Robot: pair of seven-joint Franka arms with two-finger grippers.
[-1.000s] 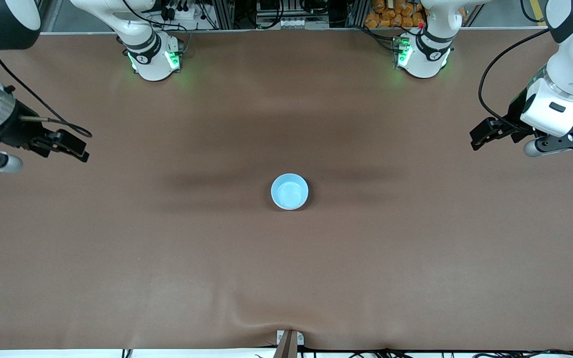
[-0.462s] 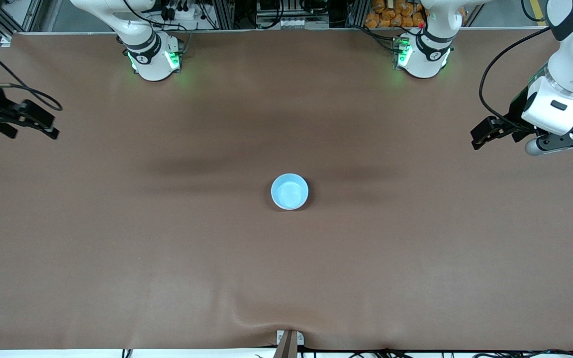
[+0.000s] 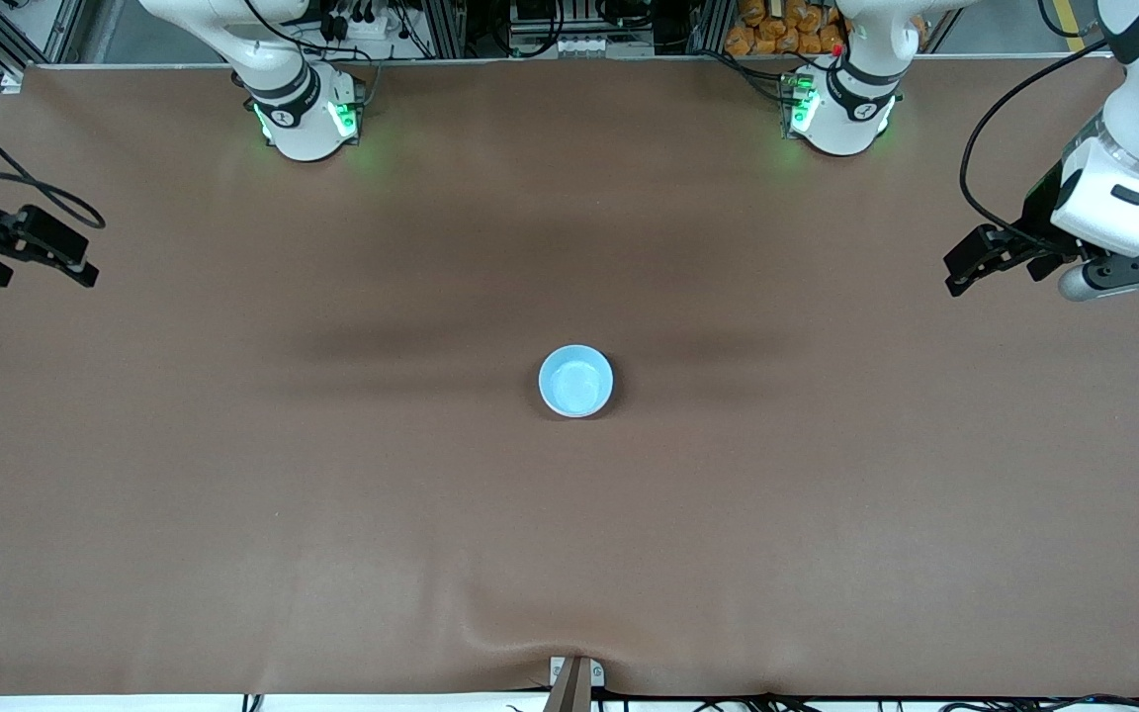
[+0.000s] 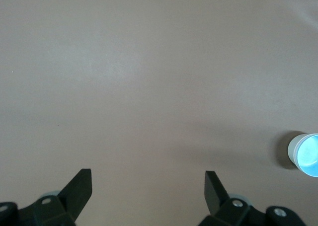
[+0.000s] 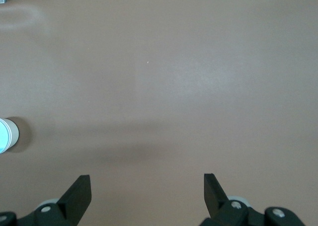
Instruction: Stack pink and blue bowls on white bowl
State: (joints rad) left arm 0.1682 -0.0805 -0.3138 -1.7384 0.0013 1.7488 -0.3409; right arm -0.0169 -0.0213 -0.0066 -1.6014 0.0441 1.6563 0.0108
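The small round shiny sky-blue bowl (image 3: 575,381) is seen nested on a white wall mid-table; stacking looks done. The left gripper (image 4: 148,186) and right gripper (image 5: 147,191) are held spread, empty, over the table's 2 ends, well apart from it.

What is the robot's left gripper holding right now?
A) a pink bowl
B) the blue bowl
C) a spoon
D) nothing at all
D: the left gripper is open with only bare table between its fingers, and the blue bowl sits alone mid-table.
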